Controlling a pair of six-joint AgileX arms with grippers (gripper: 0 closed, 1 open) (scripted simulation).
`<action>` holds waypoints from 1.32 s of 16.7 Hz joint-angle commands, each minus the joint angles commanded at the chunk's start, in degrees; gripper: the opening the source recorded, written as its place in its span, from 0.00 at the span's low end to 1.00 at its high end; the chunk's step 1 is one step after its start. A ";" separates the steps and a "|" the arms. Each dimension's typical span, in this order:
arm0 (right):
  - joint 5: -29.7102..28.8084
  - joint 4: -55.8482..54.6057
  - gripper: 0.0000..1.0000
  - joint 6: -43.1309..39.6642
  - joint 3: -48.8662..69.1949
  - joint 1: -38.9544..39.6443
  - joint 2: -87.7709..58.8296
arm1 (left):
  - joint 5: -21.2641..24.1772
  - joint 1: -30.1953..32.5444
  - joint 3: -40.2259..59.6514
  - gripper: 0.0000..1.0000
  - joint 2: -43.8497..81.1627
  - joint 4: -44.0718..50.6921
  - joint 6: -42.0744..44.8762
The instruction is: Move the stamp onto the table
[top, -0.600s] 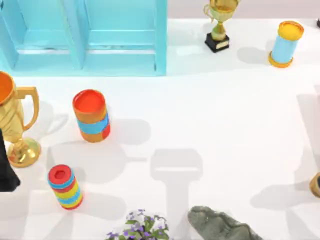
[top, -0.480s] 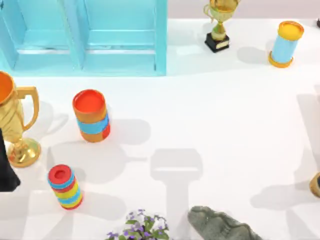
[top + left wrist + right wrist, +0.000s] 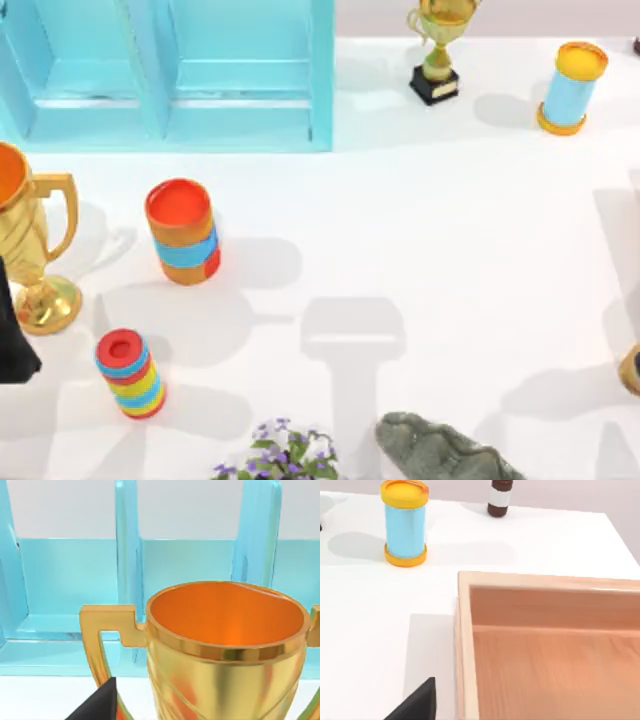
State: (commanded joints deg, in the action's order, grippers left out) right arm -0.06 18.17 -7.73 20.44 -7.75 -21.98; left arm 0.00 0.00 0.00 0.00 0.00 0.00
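Where the stamp lies we cannot tell. The white worktop [image 3: 450, 230] carries a good many other things. At its far left corner stands a light-blue shelf unit [image 3: 170, 75] with open compartments. In front of the shelf, on the left side, an orange can with a blue band [image 3: 182, 232] stands upright. Nearer to us is a smaller striped can with a red top [image 3: 130, 373], well apart from the first. At the left edge stands a big gold cup [image 3: 25, 250] with an orange inside. A dark part of our left arm [image 3: 12, 340] sits just beside its foot.

In the left wrist view the left claw [image 3: 97, 705] shows as a black tip low beside the gold cup, facing the shelf. We cannot tell whether it is apart or together.

Along the near edge are a bunch of purple flowers [image 3: 280, 455] and a grey rock [image 3: 435, 450], close to each other. At the far side, right of the shelf, stand a small gold trophy on a black base [image 3: 438, 45] and a blue can with yellow ends [image 3: 570, 88].

In the right wrist view the right claw [image 3: 417, 704] hangs over the worktop just beside the corner of a shallow wooden tray [image 3: 462, 645]. The blue can and a brown bottle [image 3: 499, 497] stand farther off. Its state too we cannot tell.
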 joint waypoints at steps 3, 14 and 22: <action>0.08 12.22 1.00 -4.68 13.02 -4.81 -17.68 | 0.00 0.00 0.00 1.00 0.00 0.00 0.00; 0.09 49.47 1.00 -19.48 52.00 -19.84 -69.00 | 0.00 0.00 0.00 1.00 0.00 0.00 0.00; 0.06 53.01 1.00 -21.05 56.63 -21.25 -73.69 | 0.00 0.00 0.00 1.00 0.00 0.00 0.00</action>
State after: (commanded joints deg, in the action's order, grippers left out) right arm 0.00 71.18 -28.78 77.07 -29.00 -95.67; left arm 0.00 0.00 0.00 0.00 0.00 0.00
